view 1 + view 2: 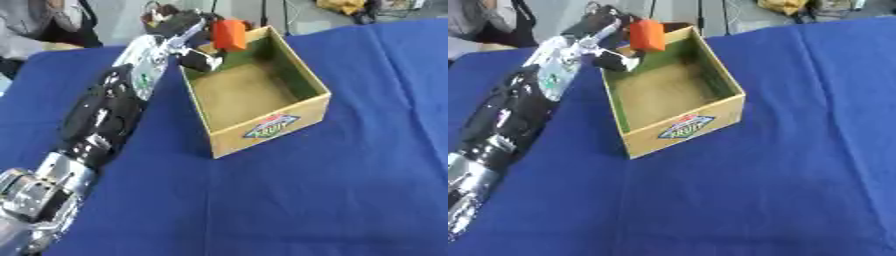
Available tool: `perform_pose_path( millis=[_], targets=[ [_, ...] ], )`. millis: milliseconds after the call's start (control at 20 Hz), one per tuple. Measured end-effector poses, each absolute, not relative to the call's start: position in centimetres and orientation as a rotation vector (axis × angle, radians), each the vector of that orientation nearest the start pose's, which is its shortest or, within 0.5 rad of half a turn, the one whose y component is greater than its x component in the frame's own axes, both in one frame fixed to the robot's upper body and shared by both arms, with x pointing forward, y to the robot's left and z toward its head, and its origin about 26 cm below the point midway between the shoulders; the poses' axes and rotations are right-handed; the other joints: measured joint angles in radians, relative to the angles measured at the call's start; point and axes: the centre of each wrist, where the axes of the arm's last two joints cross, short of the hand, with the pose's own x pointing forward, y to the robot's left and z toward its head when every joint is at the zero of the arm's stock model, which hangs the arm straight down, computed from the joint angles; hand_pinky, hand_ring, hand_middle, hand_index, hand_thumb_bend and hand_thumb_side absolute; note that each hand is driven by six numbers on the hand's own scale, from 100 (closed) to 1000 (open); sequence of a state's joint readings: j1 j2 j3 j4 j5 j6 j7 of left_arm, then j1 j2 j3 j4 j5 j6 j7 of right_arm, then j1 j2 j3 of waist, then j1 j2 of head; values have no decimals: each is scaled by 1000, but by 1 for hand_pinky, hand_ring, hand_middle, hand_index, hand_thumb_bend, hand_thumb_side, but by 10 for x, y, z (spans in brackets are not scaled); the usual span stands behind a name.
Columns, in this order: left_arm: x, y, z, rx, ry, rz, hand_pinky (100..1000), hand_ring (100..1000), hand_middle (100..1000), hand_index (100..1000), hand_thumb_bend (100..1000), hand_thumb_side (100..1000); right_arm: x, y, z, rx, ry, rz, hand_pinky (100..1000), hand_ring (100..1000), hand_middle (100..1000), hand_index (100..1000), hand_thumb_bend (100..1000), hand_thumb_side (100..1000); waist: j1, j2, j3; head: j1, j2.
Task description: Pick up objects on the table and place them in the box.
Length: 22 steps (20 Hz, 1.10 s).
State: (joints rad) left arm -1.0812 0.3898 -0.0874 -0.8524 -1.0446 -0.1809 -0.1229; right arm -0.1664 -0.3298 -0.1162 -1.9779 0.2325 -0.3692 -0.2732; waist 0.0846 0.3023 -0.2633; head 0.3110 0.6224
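Left arm stretched diagonally across blue table [350, 200], left hand [179, 27] over far corner of box [262, 131], fingers curled round orange block [229, 34] (block above the rim).

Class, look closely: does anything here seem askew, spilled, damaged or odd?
Nothing stands out. The left hand holds the orange block above the far end of the open box, which sits upright, intact, though angled on the blue cloth.

Bright, even light; soft overall blur; faint shadow inside the box [302, 75].
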Motion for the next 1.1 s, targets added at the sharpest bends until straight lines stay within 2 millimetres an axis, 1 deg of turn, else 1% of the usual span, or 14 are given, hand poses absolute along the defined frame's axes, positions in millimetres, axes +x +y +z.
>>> perform_pose_path(
  millis=[200, 300, 400, 450, 500, 550, 600, 650, 700, 750, 800, 850, 900, 1100],
  targets=[
    [500, 243, 221, 1181, -1553, -1393, 100, 369, 210, 200, 100, 309, 287, -303, 169, -602, -2548, 189, 765, 705, 596, 687, 100, 717, -1, 0, -8, 12, -9],
    [500, 241, 212, 1178, -1521, -1413, 100, 401, 290, 314, 100, 300, 287, -302, 170, -595, -2551, 181, 765, 705, 597, 687, 100, 718, -1, 0, -9, 12, -9],
    [500, 241, 209, 1172, -1503, -1431, 119, 431, 380, 493, 100, 276, 288, -302, 170, -590, -2554, 176, 765, 705, 597, 687, 100, 718, -1, 0, -9, 11, -9],
    [500, 241, 209, 1170, -1498, -1441, 167, 458, 451, 639, 100, 257, 288, -302, 170, -589, -2554, 176, 765, 705, 597, 686, 100, 718, -1, -1, -9, 9, -9],
    [500, 241, 209, 1168, -1492, -1455, 218, 494, 528, 891, 100, 507, 288, -302, 170, -587, -2554, 174, 765, 705, 597, 687, 100, 718, -1, -1, -8, 7, -9],
    [500, 240, 210, 1162, -1485, -1472, 239, 512, 553, 962, 226, 671, 288, -302, 170, -586, -2554, 173, 765, 705, 597, 688, 100, 720, -1, -2, -7, 6, -9],
    [500, 240, 211, 1152, -1480, -1493, 256, 528, 577, 995, 400, 831, 288, -302, 170, -585, -2553, 173, 765, 705, 596, 687, 100, 720, -1, -3, -5, 5, -8],
    [499, 240, 211, 1138, -1475, -1516, 279, 547, 599, 1000, 543, 950, 288, -302, 170, -584, -2552, 173, 765, 704, 595, 687, 100, 720, -1, -4, -4, 5, -8],
    [499, 239, 213, 1125, -1476, -1535, 285, 551, 602, 1000, 588, 990, 288, -302, 170, -583, -2550, 173, 765, 704, 595, 687, 100, 719, -1, -4, -3, 5, -7],
    [498, 239, 212, 1106, -1474, -1552, 342, 596, 646, 1000, 837, 1000, 287, -302, 170, -582, -2548, 174, 765, 703, 594, 686, 100, 718, -1, -4, -3, 5, -7],
    [497, 239, 212, 1088, -1479, -1562, 342, 596, 646, 1000, 837, 1000, 287, -302, 170, -583, -2547, 173, 765, 703, 594, 686, 100, 718, -1, -4, -1, 5, -7],
    [496, 240, 213, 1072, -1491, -1565, 362, 616, 662, 1000, 966, 1000, 287, -302, 170, -583, -2547, 172, 766, 703, 594, 686, 100, 717, -1, -4, 1, 4, -6],
    [495, 240, 215, 1058, -1507, -1562, 363, 621, 669, 1000, 1000, 1000, 287, -302, 170, -584, -2545, 171, 766, 703, 594, 685, 100, 717, -1, -4, 3, 2, -4],
    [491, 248, 226, 1024, -1570, -1514, 320, 593, 632, 973, 1000, 1000, 287, -302, 169, -587, -2539, 167, 766, 703, 594, 685, 100, 716, -1, -8, 7, -19, 2]
  ],
)
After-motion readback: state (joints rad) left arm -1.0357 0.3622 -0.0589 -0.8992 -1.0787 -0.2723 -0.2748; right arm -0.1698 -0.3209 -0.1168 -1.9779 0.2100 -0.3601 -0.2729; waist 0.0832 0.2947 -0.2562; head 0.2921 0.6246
